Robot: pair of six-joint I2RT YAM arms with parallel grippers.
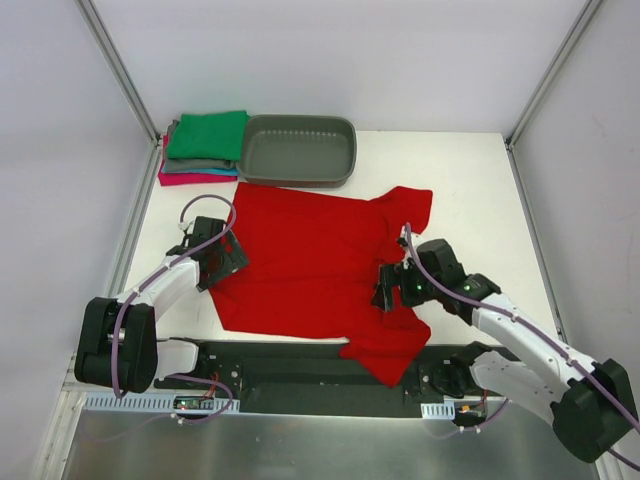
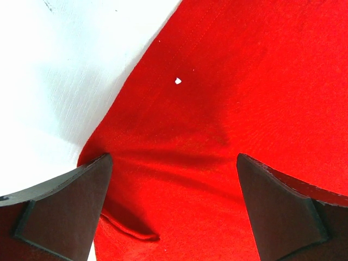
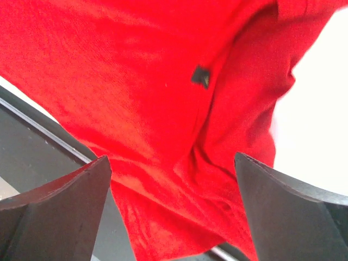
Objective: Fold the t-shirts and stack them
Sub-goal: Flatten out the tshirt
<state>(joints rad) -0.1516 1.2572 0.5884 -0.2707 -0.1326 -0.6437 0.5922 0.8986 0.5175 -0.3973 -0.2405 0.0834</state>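
Shows the red t-shirt [image 1: 300, 265] spread open across the middle of the white tabletop [image 1: 470, 190], between the 2 arms. Places the left gripper [image 1: 222, 256] over the shirt's left edge, at the stitched hem, jaws set wide, with cloth and bare tabletop showing between them. Places the right gripper [image 1: 392, 286] over the shirt's right part, near a small black label [image 3: 200, 76], jaws likewise wide and gripping nothing. Runs the shirt's long axis left to right, slightly tilted: hem toward the left arm, both sleeves at the right end, 1 pointing to the far side, 1 draped over the near edge onto the dark strip [image 1: 300, 365]. Sets the stack of folded t-shirts [image 1: 203, 150], green on top, at the far left corner, right against the grey tub [image 1: 298, 150] just beyond the red shirt's far edge.
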